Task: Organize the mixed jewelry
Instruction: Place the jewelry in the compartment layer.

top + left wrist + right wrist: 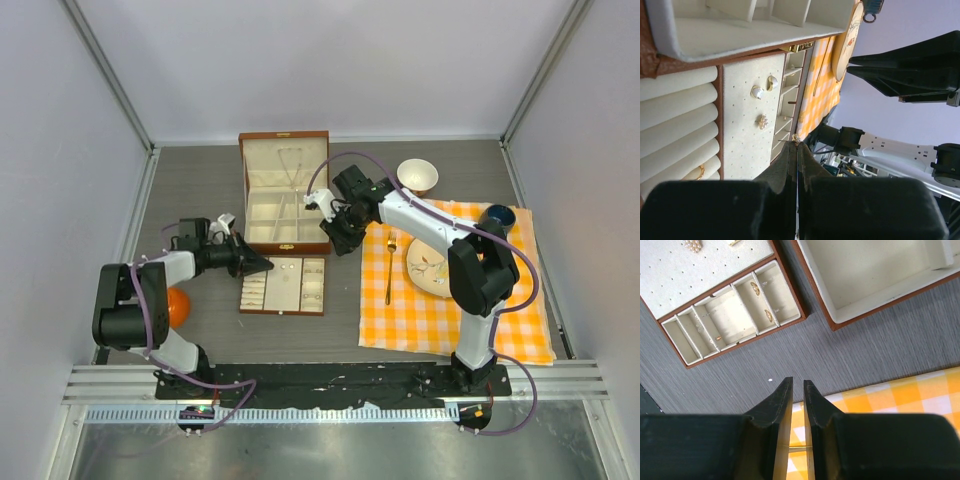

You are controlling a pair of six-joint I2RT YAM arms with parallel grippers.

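Left gripper (795,146): presses fully shut, with a tiny golden glint at the tips, too small to tell whether held; hangs over the tray (742,155).

Right gripper (797,384): stands barely parted, nothing seen between the fingers; hovers over the grey table (865,355) at the border of the checkered cloth (920,395), near a corner of the wooden box (875,275) and not far from the tray.

Jewelry (757,92): sits in the tray, with three studs on the perforated panel, a gold ring among the padded rolls and small pieces in two compartments.

Further out, on the cloth: plate (425,268) and fork (389,270).
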